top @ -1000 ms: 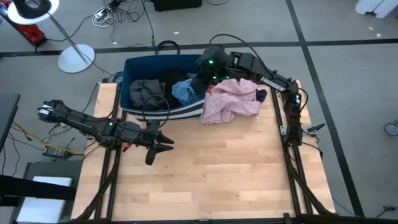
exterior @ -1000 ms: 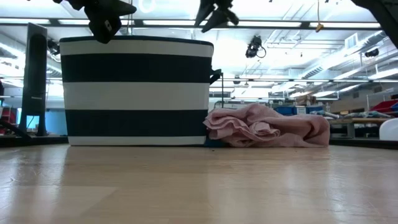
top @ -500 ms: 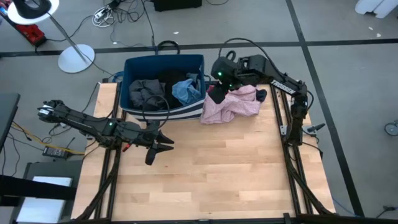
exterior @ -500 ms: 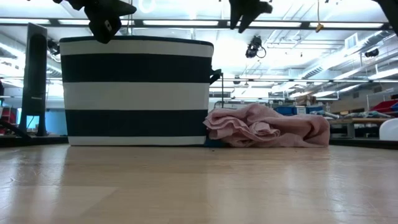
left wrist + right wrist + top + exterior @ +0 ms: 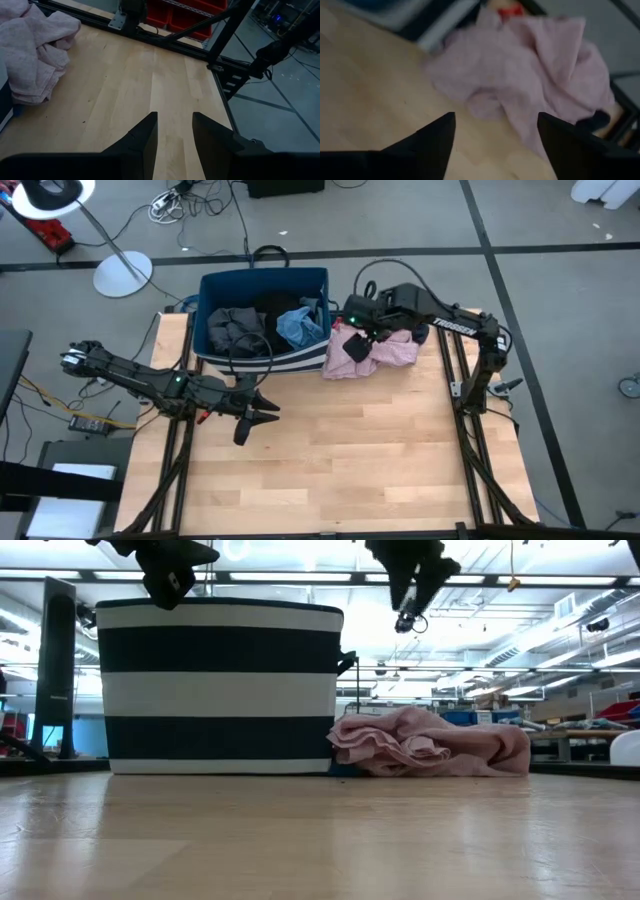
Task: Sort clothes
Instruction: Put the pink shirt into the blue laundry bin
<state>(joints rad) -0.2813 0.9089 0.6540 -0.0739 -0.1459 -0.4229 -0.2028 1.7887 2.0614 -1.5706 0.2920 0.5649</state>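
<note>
Sorting barely begun: my right gripper [image 5: 352, 346] hangs above the near edge of the pink garment [image 5: 385, 350], fingers spread wide and holding nothing, as the right wrist view shows bare wood and pink cloth between the two dark fingers [image 5: 427, 137]. From the low view that gripper [image 5: 408, 595] sits well above the crumpled pink heap [image 5: 430, 745], not touching it.

The pink garment lies on the table [image 5: 340, 450] at about 1 o'clock from the table's centre, just beside the blue bin [image 5: 262, 280], which stands at about 11 o'clock. It is the largest piece out of the bin. A scrap of dark fabric [image 5: 420, 332] peeks from under its right edge, and something red [image 5: 509, 10] shows past it in the right wrist view; what either is, I cannot tell.

Inside the bin remain a dark grey garment [image 5: 232, 330], a grey-blue one [image 5: 300, 327] and black cloth [image 5: 278, 305] behind them. Judging by this, nearly all of the job is left.

My left gripper [image 5: 262, 406] waits at about 9 o'clock over bare wood, fingers [image 5: 145, 140] parted and empty.
</note>
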